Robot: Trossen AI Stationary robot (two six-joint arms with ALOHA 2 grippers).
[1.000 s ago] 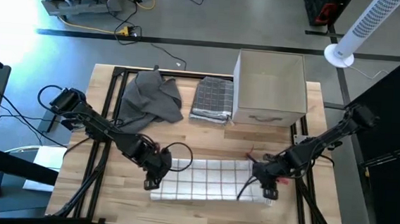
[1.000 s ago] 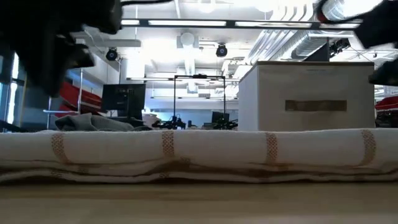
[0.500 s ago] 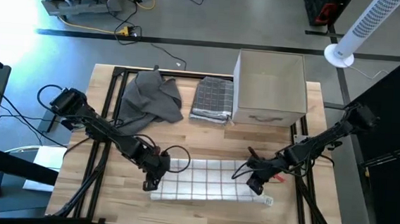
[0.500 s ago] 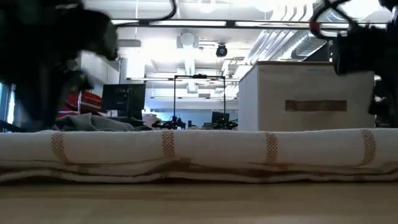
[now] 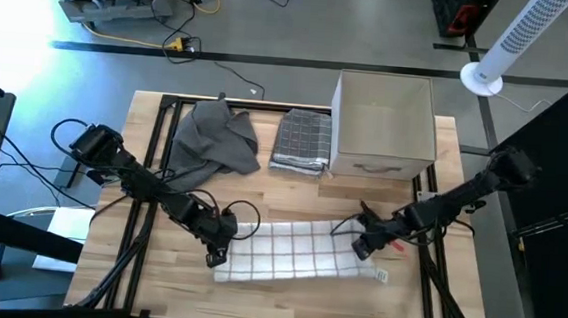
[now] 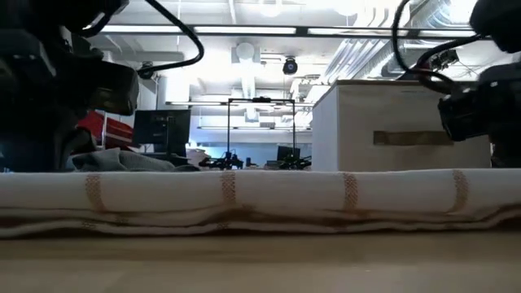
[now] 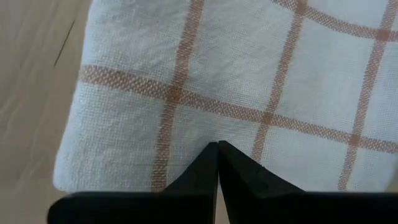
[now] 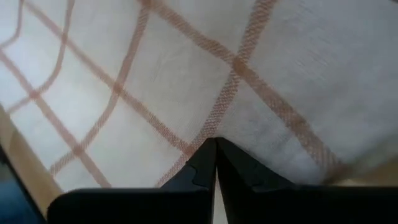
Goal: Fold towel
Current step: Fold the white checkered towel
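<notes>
A white towel with orange-brown checks [image 5: 293, 252] lies folded in layers on the near middle of the table, slightly slanted; the low view shows its stacked edges [image 6: 260, 195]. My left gripper [image 5: 221, 243] is shut over the towel's left end. My right gripper [image 5: 361, 247] is shut over its right end. Each wrist view shows the shut fingertips meeting against the checked cloth, left [image 7: 217, 144] and right [image 8: 216, 140]. My left gripper comes from above, slanting, with its shut fingers [image 7: 199, 168] at the towel's top layer near its left folded edge [image 7: 81, 124]. Whether cloth is caught between the tips cannot be told. My right gripper has its shut fingers [image 8: 202, 162] at the top layer of the towel's right end [image 8: 261, 112], from above. Whether it pinches cloth cannot be told.
A crumpled grey cloth [image 5: 215, 139], a folded checked cloth [image 5: 300, 140] and a beige box [image 5: 384, 126] stand along the far side. A small tag [image 5: 381, 276] sticks out at the towel's near right corner. Black frame rails run along the table's sides.
The right gripper has gone from the towel's near edge toward the table's far edge and also toward the left. The towel's right end has shifted a little left and far, so the towel lies slanted, and the tag now shows.
</notes>
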